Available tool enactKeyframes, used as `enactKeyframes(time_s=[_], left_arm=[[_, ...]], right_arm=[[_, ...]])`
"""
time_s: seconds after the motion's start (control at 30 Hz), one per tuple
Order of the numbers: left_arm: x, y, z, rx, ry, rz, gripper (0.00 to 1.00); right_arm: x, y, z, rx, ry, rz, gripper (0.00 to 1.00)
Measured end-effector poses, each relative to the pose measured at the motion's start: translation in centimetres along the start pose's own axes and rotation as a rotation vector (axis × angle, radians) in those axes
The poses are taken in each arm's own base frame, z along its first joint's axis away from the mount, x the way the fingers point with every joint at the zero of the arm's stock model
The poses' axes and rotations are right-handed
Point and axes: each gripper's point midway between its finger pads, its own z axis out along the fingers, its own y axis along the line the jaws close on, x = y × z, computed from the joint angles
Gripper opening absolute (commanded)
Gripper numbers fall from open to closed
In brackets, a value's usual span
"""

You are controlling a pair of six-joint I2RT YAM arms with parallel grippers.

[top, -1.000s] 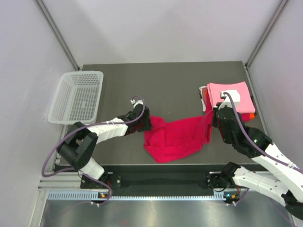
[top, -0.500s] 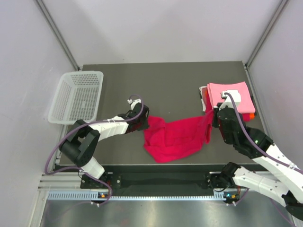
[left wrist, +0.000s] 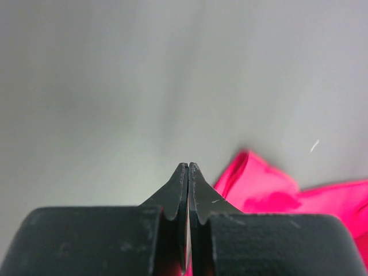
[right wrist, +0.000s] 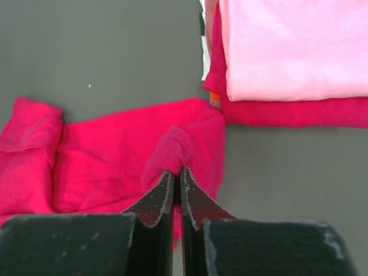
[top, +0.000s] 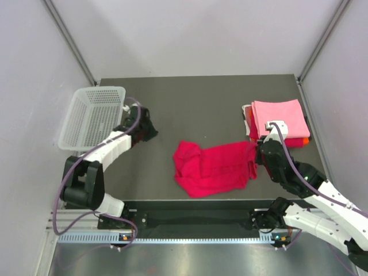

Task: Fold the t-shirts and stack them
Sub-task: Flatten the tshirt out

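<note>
The crimson t-shirt [top: 214, 168] lies crumpled and half-spread near the front edge of the desk [top: 201, 103], not yet folded. The right end effector [right wrist: 177, 172] is clamped tight on a raised pinch of the shirt's right-hand edge, just beside the stack against the right edge, probably to draw the cloth flat or fold it over. That stack has a light pink t-shirt [top: 280, 115] lying on a red t-shirt [right wrist: 287, 112]. The left end effector [left wrist: 188, 169] is closed on nothing, hovering by the white plastic basket [top: 95, 118] at the left edge, well apart from the cloth.
</note>
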Motion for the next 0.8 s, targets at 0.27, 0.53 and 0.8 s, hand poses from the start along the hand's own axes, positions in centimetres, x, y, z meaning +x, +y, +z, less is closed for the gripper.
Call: enactKeyframes(time_s=[0.27,0.53,0.8], left_arm=[[-11.0,-0.5,-6.8,0.097,-0.227,-0.093,0.04],[-2.2,-3.7,-5.8,0.217,-0.021,0.021,0.61],[8.2,-4.2,-2.9,0.199,0.233,0.146,0.53]], right_arm=[[0.5,0.4,-0.1,-0.015,0.013,0.058,0.01],[0.5,0.6,-0.1,-0.014,0.015,0.102,0.02],[0.7,0.4,-0.2,-0.012,0.020,0.117,0.02]])
